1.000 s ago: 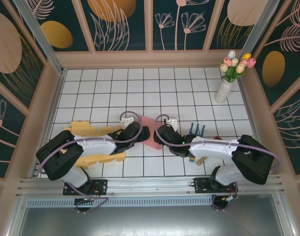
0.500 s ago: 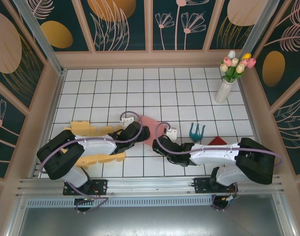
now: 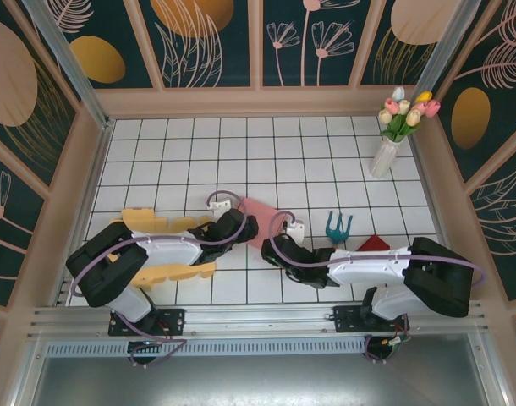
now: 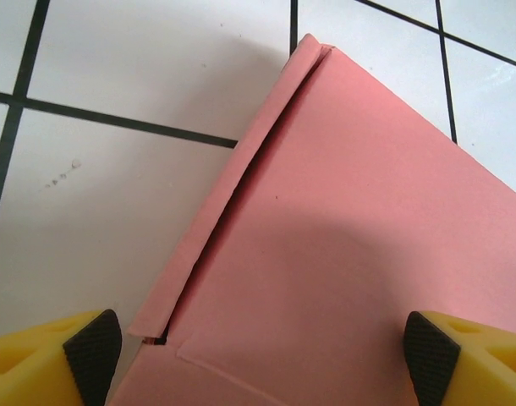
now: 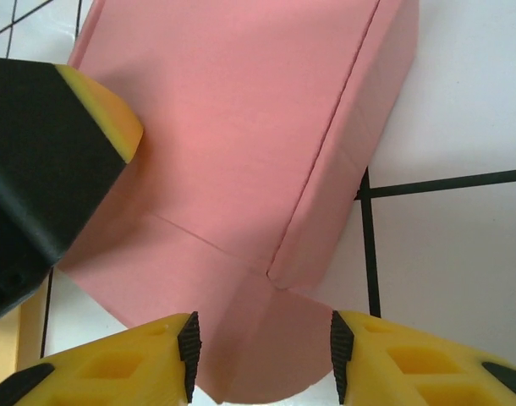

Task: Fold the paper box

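**Left gripper** (image 4: 262, 355): the jaws stand wide apart and hold nothing. The pink paper box (image 4: 351, 237) lies directly between and ahead of them, flat on the tiled table (image 4: 114, 51). The left pad sits just outside a narrow side flap (image 4: 216, 228) that is creased up along the panel's edge. The right pad sits over the main panel.

**Right gripper** (image 5: 265, 351): the jaws are roughly half open, astride a rounded tab (image 5: 266, 372) at the box's near end. No grip is evident, and contact between the pads and the tab's edges cannot be confirmed. Ahead of the jaws lies the main panel, with a second side flap (image 5: 351, 169) to their right. One finger of the left gripper shows on the panel's far left edge.

**Handling (judgement):**
- The box looks like thin card, so it should be light.
- It is likely stiff only across unscored areas and ready to hinge at the creases.
- It will probably slide on the glossy tiles and dent under a hard pinch.

**Where to take hold:**
- Grip a flap or the tab by its free edge, close to the crease.
- Pin the main panel with the other jaws.
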You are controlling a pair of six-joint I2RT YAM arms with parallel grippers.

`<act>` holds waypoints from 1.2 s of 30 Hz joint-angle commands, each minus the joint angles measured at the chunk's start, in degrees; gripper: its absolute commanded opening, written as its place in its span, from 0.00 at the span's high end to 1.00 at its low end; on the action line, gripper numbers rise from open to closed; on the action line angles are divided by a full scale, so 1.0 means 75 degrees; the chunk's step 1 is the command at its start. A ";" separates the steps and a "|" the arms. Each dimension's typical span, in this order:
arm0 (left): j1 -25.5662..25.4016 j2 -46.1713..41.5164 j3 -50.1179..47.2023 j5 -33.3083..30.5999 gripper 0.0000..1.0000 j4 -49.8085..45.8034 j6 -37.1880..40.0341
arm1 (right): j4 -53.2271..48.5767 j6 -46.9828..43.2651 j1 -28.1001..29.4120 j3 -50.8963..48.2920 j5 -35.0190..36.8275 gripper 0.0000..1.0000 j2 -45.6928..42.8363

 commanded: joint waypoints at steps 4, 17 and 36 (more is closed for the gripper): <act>0.0001 0.0407 0.0056 -0.0493 0.12 -0.0732 0.0434 | 0.0380 0.0059 0.0055 -0.0068 -0.0021 0.54 0.0259; 0.0000 0.0491 -0.0014 -0.0541 0.11 -0.0684 0.0943 | 0.0851 -0.0058 0.0009 -0.0201 -0.0081 0.57 0.0294; -0.0016 0.0666 -0.0029 -0.0786 0.13 -0.0680 0.1280 | 0.1554 -0.0335 -0.0293 -0.0560 -0.0314 0.57 0.0255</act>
